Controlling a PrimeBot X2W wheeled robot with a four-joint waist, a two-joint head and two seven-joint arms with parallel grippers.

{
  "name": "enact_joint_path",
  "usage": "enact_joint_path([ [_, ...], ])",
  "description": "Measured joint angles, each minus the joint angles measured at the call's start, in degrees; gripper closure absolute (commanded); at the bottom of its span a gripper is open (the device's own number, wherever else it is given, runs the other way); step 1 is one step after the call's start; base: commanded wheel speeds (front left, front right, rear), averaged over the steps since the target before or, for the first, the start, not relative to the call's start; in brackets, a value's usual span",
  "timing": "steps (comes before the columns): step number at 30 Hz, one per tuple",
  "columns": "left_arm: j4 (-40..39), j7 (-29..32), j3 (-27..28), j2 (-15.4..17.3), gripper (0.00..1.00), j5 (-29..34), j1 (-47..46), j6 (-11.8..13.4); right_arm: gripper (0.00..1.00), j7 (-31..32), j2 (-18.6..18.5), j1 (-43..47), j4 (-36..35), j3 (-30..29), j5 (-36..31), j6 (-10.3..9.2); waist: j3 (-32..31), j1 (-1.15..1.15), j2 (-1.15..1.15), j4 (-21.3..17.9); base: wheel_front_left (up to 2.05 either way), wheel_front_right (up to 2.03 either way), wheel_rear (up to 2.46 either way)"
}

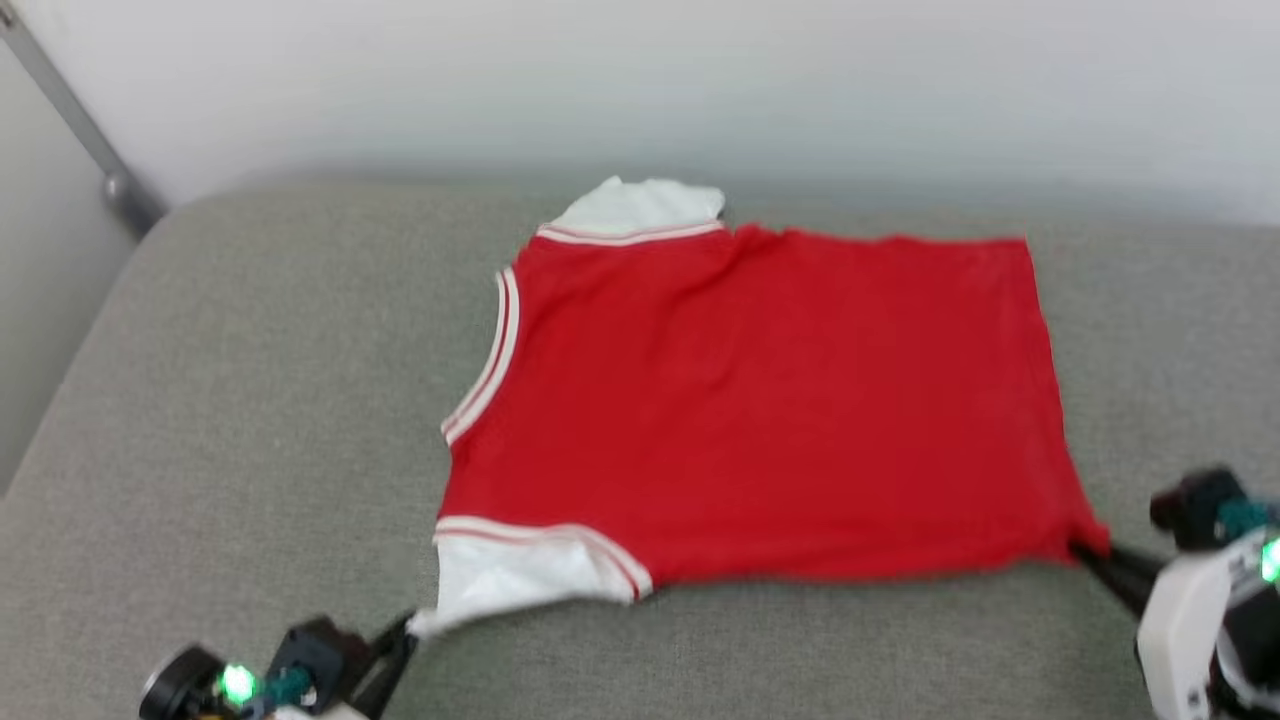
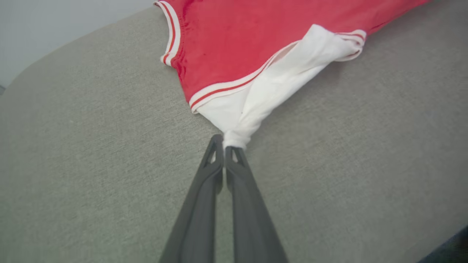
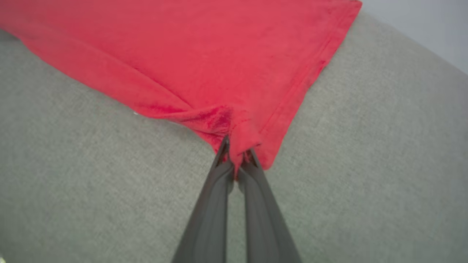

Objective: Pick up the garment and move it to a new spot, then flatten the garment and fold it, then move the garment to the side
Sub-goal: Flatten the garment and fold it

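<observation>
The garment (image 1: 760, 400), a red T-shirt with white sleeves and striped trim, lies spread on the grey cushion (image 1: 250, 430), collar to the left, plain red side up. My left gripper (image 1: 405, 628) is shut on the tip of the near white sleeve (image 2: 256, 106), which is drawn into a point at the fingertips of that gripper (image 2: 223, 146). My right gripper (image 1: 1085, 552) is shut on the near hem corner (image 3: 241, 138), with red cloth bunched at its tips (image 3: 236, 155). The far white sleeve (image 1: 640, 205) lies at the back edge.
The grey cushion's rounded edge (image 1: 130, 280) curves off at the left, with a pale wall (image 1: 700, 80) behind. A grey metal bar (image 1: 90, 140) slants down the wall at the far left. Open cushion lies in front of and left of the shirt.
</observation>
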Motion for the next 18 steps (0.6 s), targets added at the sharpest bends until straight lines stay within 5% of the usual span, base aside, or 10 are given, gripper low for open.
enact_joint_path([
  [9, -8.9, 4.5, -2.5, 3.6, 1.0, -3.2, 10.1, 4.0, 1.0, 4.8, -2.7, 18.6, -9.3, -7.7, 1.0, 0.0, -5.1, 0.0, 0.0, 0.4, 0.0, 0.0, 0.0],
  [18, -11.3, 7.1, -4.8, 4.3, 1.0, -4.4, 13.7, 4.7, 1.0, 9.3, -0.6, 31.3, -15.2, -19.2, -2.4, 0.0, -5.1, 0.01, 0.0, 1.1, 0.0, 0.0, 0.0],
])
